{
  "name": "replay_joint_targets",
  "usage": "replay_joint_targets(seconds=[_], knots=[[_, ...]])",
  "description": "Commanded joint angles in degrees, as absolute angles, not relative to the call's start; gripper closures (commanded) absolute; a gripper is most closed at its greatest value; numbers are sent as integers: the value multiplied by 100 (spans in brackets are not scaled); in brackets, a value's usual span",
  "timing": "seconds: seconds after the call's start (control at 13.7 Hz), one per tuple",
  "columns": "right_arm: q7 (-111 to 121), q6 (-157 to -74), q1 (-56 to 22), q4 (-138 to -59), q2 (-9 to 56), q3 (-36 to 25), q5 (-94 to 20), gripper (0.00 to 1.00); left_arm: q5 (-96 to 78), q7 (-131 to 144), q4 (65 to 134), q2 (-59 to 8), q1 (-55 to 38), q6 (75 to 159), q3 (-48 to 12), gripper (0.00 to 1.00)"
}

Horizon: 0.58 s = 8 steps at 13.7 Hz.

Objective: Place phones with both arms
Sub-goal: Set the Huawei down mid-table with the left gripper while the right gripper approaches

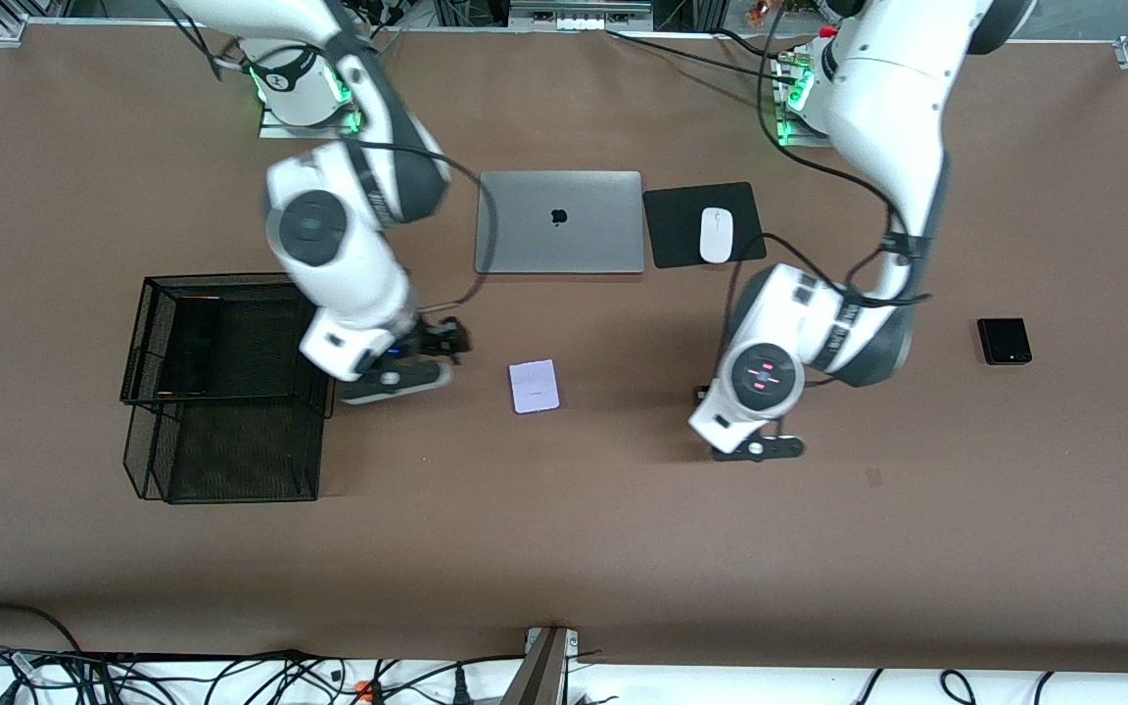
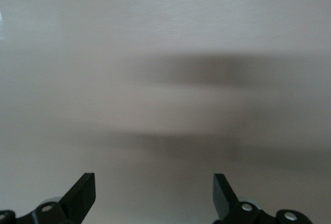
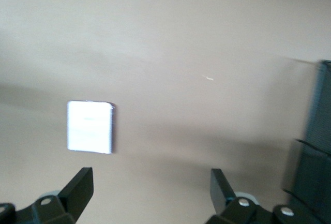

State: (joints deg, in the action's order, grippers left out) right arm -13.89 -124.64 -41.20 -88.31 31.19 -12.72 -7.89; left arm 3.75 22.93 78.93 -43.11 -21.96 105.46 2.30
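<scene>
long black phone [image 1: 190, 345] already in the mesh basket [image 1: 231, 478]; right tool [image 3: 151, 190], fingers apart and empty, beside the basket, should next take the lavender phone [image 1: 534, 386] nearby; left tool [image 2: 154, 193] apart, black phone [image 1: 1004, 341] well off.

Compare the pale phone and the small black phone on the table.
The pale phone is lavender-white; the small black phone is plain black. The pale phone lies beside the right gripper, toward the mesh tray; the small black phone lies toward the left arm's end. Both are squarish, flat and ungripped.
</scene>
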Motion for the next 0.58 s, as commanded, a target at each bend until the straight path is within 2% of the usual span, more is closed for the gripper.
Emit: replay_joint_targets(seconds=[0.0,0.29,0.51], knots=[[-1809,-12454,-4271,-7869,3987,-1257,-826,0,727,1374,8726,-3693,-1760,10521,185,0],[-2206,-13313,-4342,-7603,4832,-1222,-835,0,1325,371,9245,-3350,-1100,10625,176,0],[-2715,-13762,-4350,-7603,5115,-1135,-835,0,1607,-410,9675,-3095,-600,11020,176,0]])
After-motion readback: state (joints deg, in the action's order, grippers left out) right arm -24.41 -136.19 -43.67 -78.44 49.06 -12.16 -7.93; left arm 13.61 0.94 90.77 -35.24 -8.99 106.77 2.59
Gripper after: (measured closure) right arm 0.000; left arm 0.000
